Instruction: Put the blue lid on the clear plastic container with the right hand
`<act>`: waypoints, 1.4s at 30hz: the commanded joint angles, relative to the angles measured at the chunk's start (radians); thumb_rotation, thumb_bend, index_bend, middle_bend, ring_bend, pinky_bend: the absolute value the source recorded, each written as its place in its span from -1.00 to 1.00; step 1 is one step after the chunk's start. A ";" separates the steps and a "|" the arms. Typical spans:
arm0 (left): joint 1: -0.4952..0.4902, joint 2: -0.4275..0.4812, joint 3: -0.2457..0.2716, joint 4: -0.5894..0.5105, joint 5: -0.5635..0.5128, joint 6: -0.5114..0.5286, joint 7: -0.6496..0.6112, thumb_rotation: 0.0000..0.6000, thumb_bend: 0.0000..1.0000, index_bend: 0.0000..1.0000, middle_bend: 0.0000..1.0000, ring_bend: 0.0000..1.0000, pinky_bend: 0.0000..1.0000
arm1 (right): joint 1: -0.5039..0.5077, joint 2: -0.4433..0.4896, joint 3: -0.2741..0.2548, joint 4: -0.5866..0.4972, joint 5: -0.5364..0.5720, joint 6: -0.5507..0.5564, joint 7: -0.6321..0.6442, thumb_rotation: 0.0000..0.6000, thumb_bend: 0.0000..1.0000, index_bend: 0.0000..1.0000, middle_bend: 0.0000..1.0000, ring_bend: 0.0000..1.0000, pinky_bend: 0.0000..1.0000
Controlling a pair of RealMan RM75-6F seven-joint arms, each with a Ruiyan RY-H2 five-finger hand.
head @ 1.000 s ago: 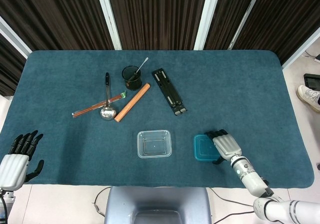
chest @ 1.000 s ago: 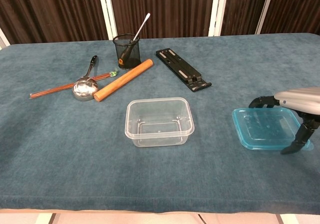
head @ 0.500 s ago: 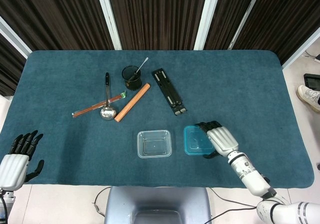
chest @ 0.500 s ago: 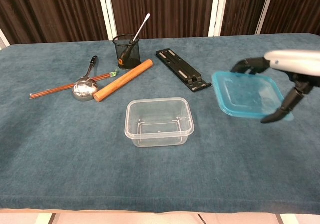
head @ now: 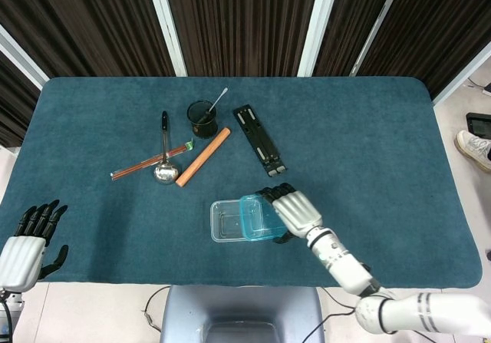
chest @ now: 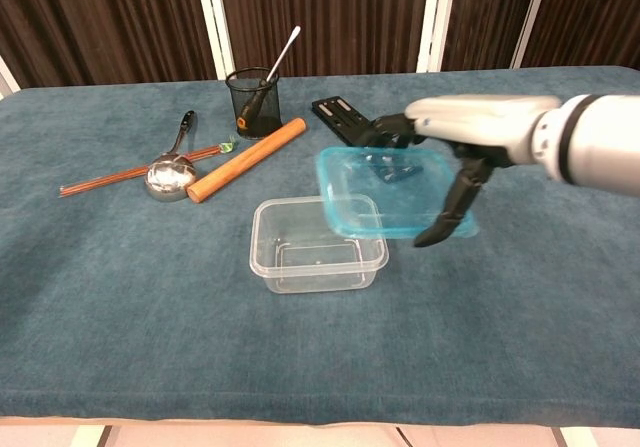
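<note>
My right hand [head: 295,211] [chest: 455,147] holds the translucent blue lid [head: 259,217] [chest: 385,193] in the air, fingers over its far edge and thumb against its near edge. The lid hangs above the table and overlaps the right end of the clear plastic container [head: 229,221] [chest: 305,247], which stands empty near the front middle of the blue cloth. The lid does not sit on the container's rim. My left hand [head: 31,239] hovers at the table's front left corner with its fingers apart, holding nothing; it shows only in the head view.
Behind the container lie a wooden rolling pin [head: 203,156] [chest: 246,159], a steel ladle [head: 164,163] [chest: 170,172], brown chopsticks [head: 146,163], a black mesh cup [head: 202,118] [chest: 252,92] with utensils, and a black flat stand [head: 259,140] [chest: 365,137].
My right hand has lifted the blue lid off the cloth at the front right and carried it left, until it overlaps the container's right end. The left hand has not moved.
</note>
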 commanded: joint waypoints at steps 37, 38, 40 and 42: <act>0.005 0.007 0.003 -0.001 0.004 0.005 -0.013 1.00 -0.15 -1.00 -1.00 -1.00 -0.88 | 0.137 -0.244 0.029 0.180 0.178 0.027 0.008 1.00 -0.55 0.77 0.21 -0.04 -0.51; 0.005 0.007 0.003 -0.001 0.005 0.005 -0.013 1.00 -0.15 -1.00 -1.00 -1.00 -0.88 | 0.140 -0.247 0.030 0.182 0.180 0.028 0.006 1.00 -0.55 0.77 0.21 -0.04 -0.51; 0.005 0.008 0.003 0.000 0.005 0.006 -0.014 1.00 -0.15 -1.00 -1.00 -1.00 -0.88 | 0.145 -0.253 0.030 0.187 0.189 0.030 -0.001 1.00 -0.55 0.77 0.21 -0.04 -0.51; 0.006 0.008 0.003 0.000 0.005 0.008 -0.016 1.00 -0.15 -1.00 -1.00 -1.00 -0.88 | 0.149 -0.259 0.030 0.192 0.195 0.035 -0.006 1.00 -0.55 0.77 0.21 -0.04 -0.51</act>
